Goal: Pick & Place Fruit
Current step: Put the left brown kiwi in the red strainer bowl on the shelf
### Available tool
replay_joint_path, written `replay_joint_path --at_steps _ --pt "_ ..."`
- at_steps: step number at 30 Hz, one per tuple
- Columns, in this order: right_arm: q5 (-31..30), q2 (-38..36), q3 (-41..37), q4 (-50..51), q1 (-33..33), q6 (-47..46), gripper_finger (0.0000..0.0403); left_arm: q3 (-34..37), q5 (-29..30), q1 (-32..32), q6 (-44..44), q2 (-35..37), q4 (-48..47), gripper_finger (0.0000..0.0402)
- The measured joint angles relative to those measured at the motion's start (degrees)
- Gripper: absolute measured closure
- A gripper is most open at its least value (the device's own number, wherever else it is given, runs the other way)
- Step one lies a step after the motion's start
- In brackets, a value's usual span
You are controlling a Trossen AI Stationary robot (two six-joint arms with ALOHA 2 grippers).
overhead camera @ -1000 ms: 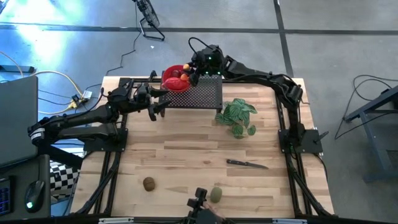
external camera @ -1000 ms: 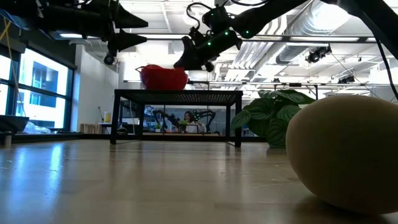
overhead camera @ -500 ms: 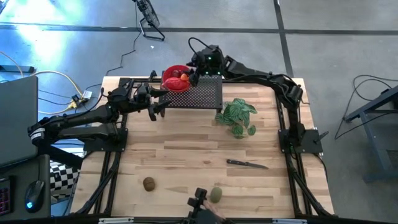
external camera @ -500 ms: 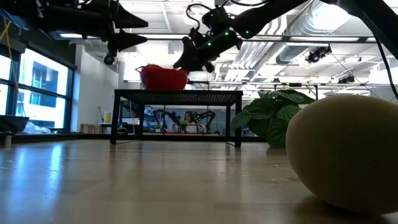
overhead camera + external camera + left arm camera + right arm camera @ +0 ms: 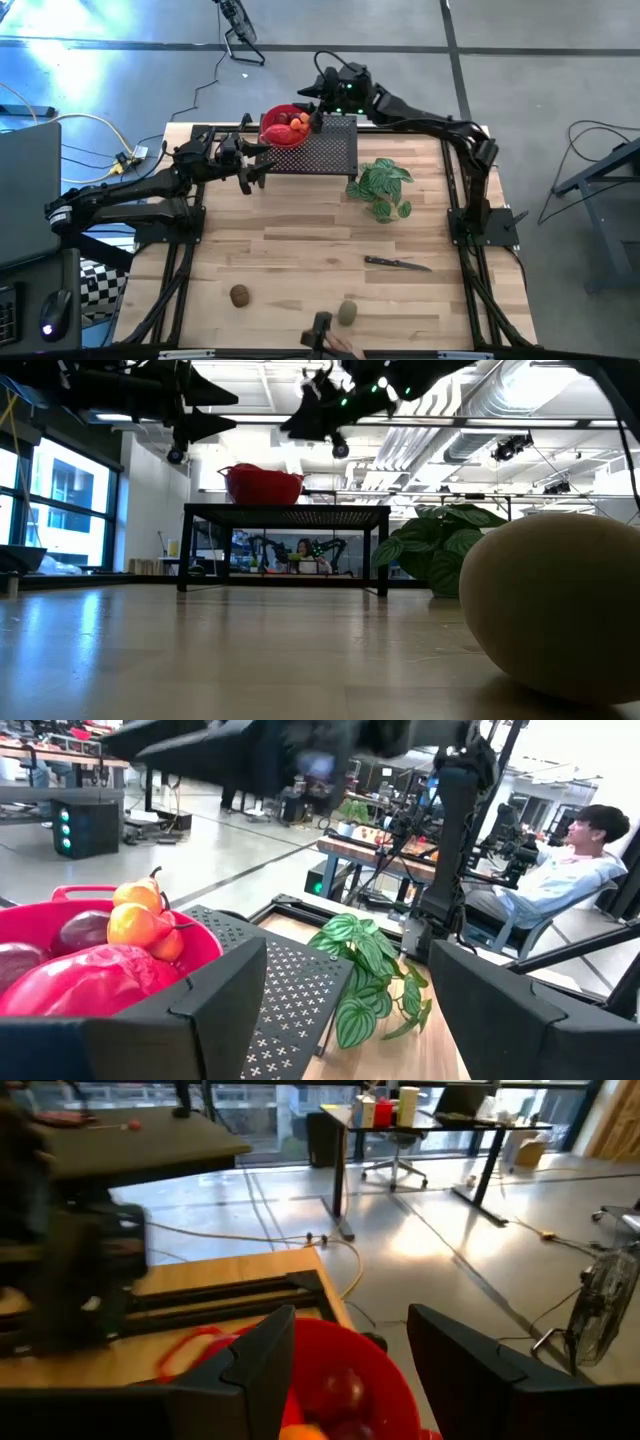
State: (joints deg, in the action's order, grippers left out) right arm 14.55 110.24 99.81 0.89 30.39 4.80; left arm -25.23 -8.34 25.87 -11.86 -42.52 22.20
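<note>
High view: right end effector (image 5: 312,92) released, empty, just above fruit (image 5: 287,126) in bowl (image 5: 270,137).

A glossy red plastic bowl (image 5: 60,935) is seen just ahead of the left gripper (image 5: 340,1010), on a matt black perforated metal stand (image 5: 325,152); smooth, shiny fruit (image 5: 140,920) is held in it, and pale wood is shown by the table (image 5: 300,260)

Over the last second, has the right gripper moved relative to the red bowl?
Yes. The right gripper, jaws open and empty, has lifted up and back from the red bowl on the black perforated stand; in the low view it now sits higher above the bowl.
</note>
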Motion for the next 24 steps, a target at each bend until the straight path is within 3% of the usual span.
replay_joint_path --at_steps 11,18,24 --pt "1.99 -12.15 0.0 33.67 -2.18 5.48 0.0296 0.0 -0.04 0.01 -0.43 0.0 -3.34 0.0129" --pt "1.91 -16.73 0.0 52.27 -5.59 0.86 0.0339 0.0 -0.07 0.0 -2.63 0.0 -3.59 0.0129" --pt "-5.4 -17.46 0.0 59.9 -12.14 -4.59 0.0378 0.0 -0.07 0.0 -0.33 0.0 -4.41 0.0129"
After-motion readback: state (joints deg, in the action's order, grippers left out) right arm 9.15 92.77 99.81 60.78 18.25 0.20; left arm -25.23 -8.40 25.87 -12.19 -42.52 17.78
